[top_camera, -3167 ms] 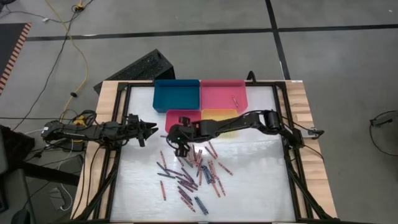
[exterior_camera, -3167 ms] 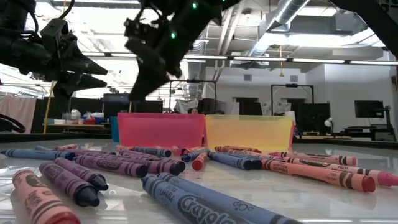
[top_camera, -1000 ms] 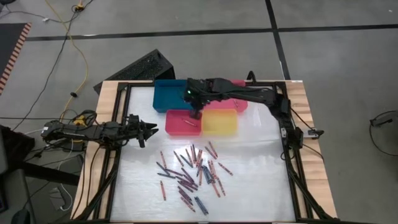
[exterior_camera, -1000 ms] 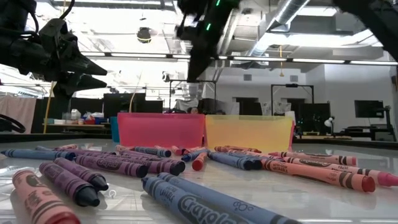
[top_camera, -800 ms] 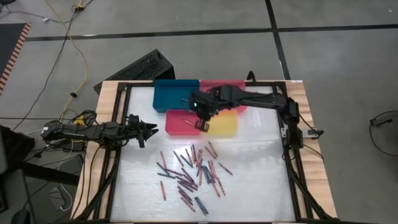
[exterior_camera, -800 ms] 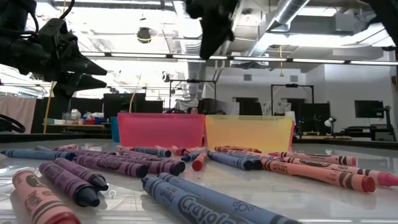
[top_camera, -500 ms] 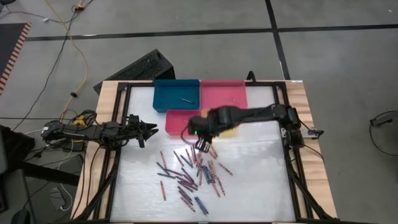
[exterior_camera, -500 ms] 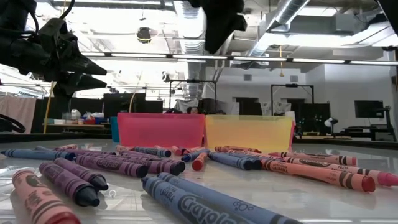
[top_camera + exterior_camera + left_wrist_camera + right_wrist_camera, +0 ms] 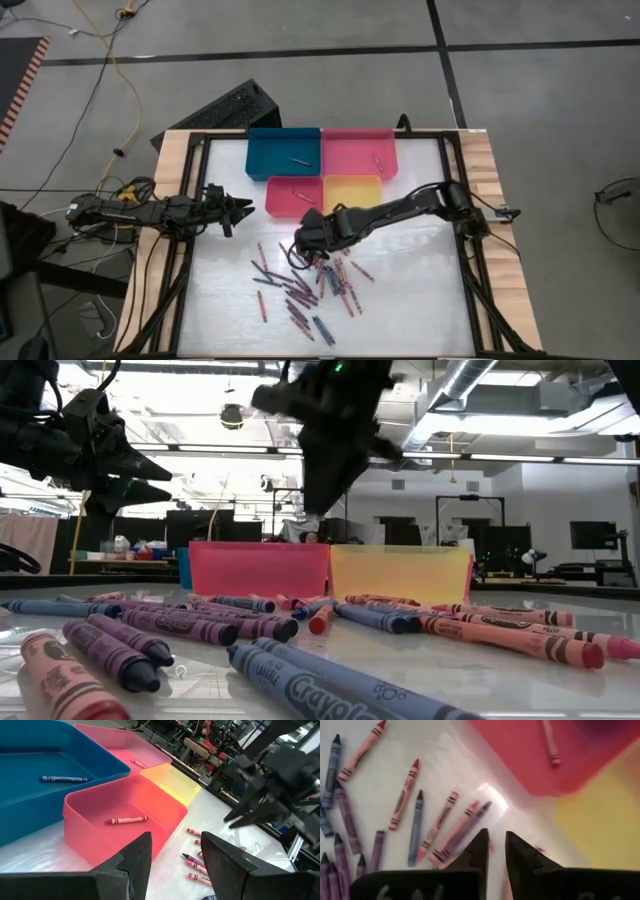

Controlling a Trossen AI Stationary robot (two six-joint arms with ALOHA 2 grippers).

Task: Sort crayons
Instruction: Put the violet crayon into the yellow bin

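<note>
Crayons (image 9: 305, 280): most loose mid-worktop, few in trays.
Right jaws (image 9: 303, 243): swung back from the trays, now over the pile, narrowly parted, empty.
Left jaws (image 9: 243, 209): parked, released.
Meaning: next pick coming.

"Crayola" reads on the nearest blue crayon (image 9: 330, 695).

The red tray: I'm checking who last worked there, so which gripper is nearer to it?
Right. The right gripper hovers just in front of the red tray, over the crayons. The left gripper waits off the tray's left side, slightly farther.
</note>
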